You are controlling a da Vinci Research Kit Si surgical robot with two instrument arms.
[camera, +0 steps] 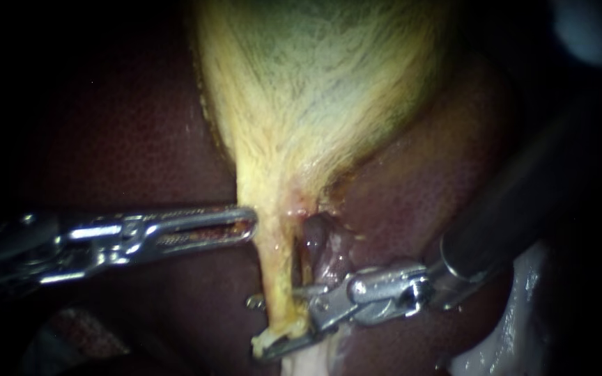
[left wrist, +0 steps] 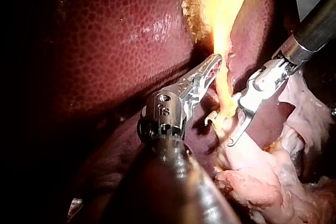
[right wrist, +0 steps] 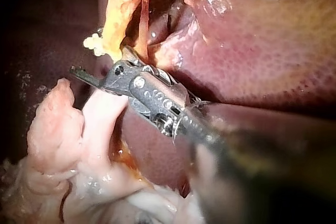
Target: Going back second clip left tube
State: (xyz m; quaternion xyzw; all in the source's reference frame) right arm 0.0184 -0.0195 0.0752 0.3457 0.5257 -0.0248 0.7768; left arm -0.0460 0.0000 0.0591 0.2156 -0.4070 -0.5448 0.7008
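Observation:
The yellow-green gallbladder (camera: 315, 83) narrows downward into a yellow tube (camera: 276, 268). My left instrument (camera: 251, 224) comes in level from the left. Its jaws lie together, pinching the edge of the gallbladder's neck where the tube begins; the left wrist view shows the same hold (left wrist: 216, 61). My right instrument (camera: 277, 322) reaches in from the right, its jaws open astride the tube's lower end, one above and one below. The right wrist view (right wrist: 100, 60) shows the tube passing through that gap. A small metal glint (camera: 253, 301) beside the tube could be a clip.
Dark red liver (camera: 127, 139) lies on both sides of the gallbladder and under both instruments. Pale, ragged loose tissue (right wrist: 79, 129) lies below the tube and beside my right instrument's shaft (camera: 503, 209).

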